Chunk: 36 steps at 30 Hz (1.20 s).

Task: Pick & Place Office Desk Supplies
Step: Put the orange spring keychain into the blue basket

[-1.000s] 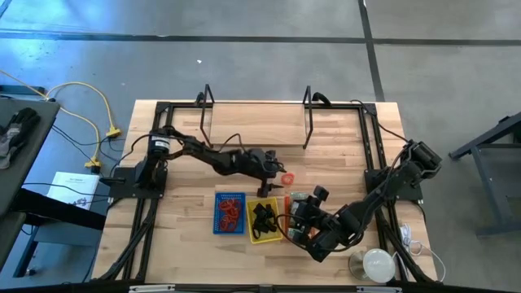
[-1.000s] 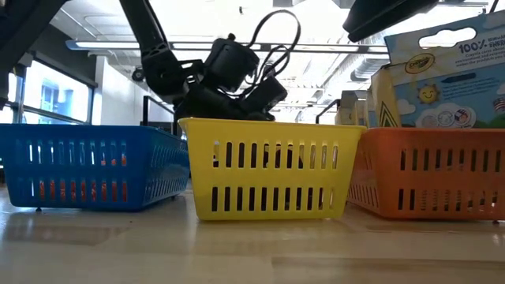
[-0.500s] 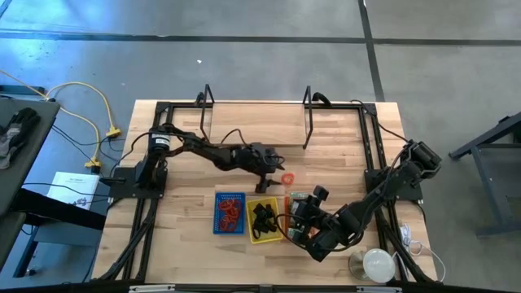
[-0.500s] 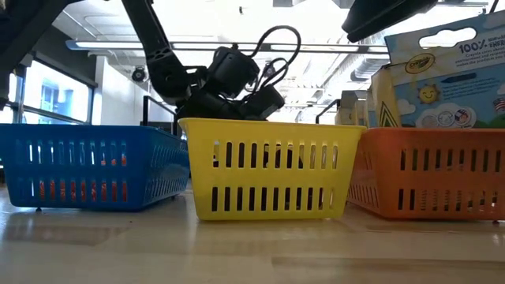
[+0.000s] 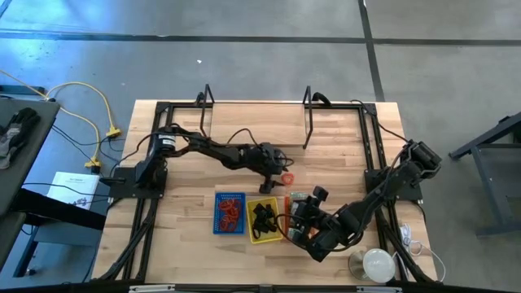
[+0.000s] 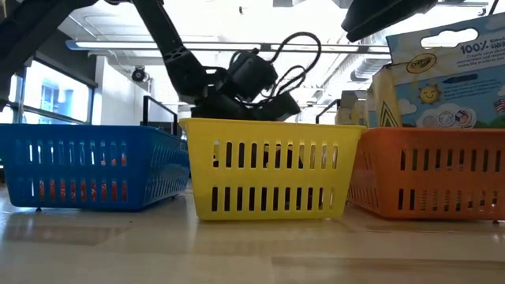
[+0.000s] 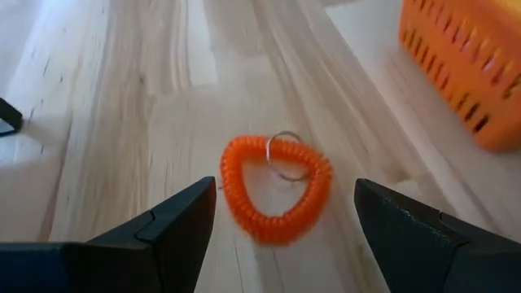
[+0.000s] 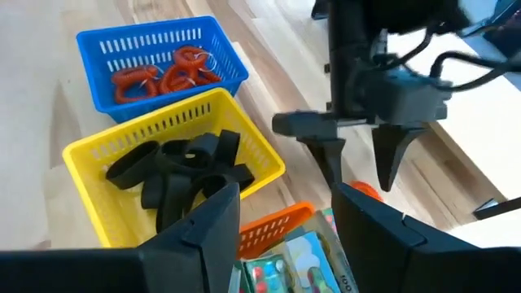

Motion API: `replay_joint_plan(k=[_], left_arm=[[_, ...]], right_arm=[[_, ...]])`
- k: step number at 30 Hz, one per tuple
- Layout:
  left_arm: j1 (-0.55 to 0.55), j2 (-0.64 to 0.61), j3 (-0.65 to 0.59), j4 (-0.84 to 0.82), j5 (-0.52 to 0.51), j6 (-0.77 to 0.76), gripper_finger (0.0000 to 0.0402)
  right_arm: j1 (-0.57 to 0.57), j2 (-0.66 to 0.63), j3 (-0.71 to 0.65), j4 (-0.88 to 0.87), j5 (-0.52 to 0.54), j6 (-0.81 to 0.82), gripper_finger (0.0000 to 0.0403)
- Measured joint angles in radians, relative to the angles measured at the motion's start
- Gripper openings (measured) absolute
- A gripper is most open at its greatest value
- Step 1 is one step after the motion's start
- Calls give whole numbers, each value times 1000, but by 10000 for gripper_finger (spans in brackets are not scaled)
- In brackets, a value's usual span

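Note:
A red coiled loop with a metal ring (image 7: 277,189) lies flat on the wood, just beyond the far end of the orange tray (image 8: 277,224). In the high view the loop (image 5: 286,177) is beside my left gripper (image 5: 271,183). My left gripper (image 7: 285,185) is open and points down; its fingers stand on either side of the loop without touching it. More red loops (image 8: 163,75) lie in the blue tray (image 8: 146,34), and black loops (image 8: 183,167) in the yellow tray (image 8: 138,132). My right gripper (image 8: 286,191) is open and hovers above the orange tray.
The three trays stand side by side at the table's near middle: blue (image 5: 229,213), yellow (image 5: 262,221), orange (image 6: 426,173). A crayon box (image 6: 442,79) stands in the orange tray. A round white object (image 5: 376,262) sits at the near right corner. Bare wood lies toward the far edge.
My left gripper has come down a little beside the red loop. The right arm and the trays have kept still.

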Motion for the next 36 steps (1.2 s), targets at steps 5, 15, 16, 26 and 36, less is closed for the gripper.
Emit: replay_joint_plan(k=[5, 15, 16, 26, 36], left_arm=[[2, -2, 3, -14, 11, 11, 285], [9, 53, 30, -7, 4, 13, 285], [10, 55, 30, -4, 8, 11, 285], [15, 55, 33, -50, -16, -5, 229], [-5, 56, 31, -75, -94, -37, 69]], right_arm=[[1, 0, 0, 0, -24, 0, 183], [-4, 0, 0, 3, -20, 0, 183], [-5, 0, 0, 4, -21, 0, 183], [-5, 0, 0, 8, -23, -1, 183], [-5, 0, 0, 14, -27, -1, 183]])
